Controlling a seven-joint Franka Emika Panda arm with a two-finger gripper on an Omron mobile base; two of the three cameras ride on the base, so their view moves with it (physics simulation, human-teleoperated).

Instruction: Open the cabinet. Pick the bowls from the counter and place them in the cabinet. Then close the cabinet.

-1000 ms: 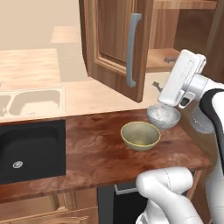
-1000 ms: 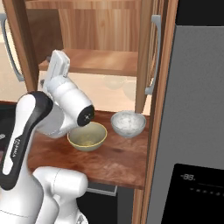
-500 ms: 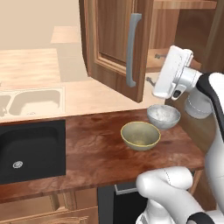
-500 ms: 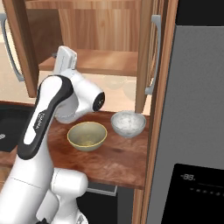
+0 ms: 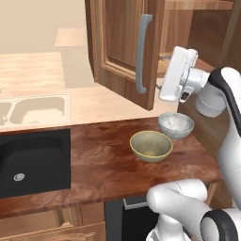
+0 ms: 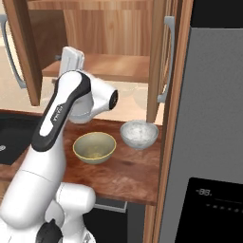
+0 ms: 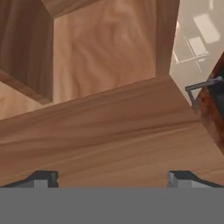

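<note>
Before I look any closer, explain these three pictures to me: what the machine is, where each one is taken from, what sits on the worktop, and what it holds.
The machine is a white robot arm with a two-fingered gripper, in a computer-drawn kitchen. Two pictures come from cameras on its base, behind it to the left and right, looking over the same scene. The third comes from a camera on the hand, looking along the fingers at the inner side of the open left cabinet door. Both cabinet doors stand open. On the dark counter sit an olive-yellow bowl and a white-grey bowl, close together, with a black sink to the left. The jaws are spread apart with nothing between them, raised in front of the shelf.
</note>
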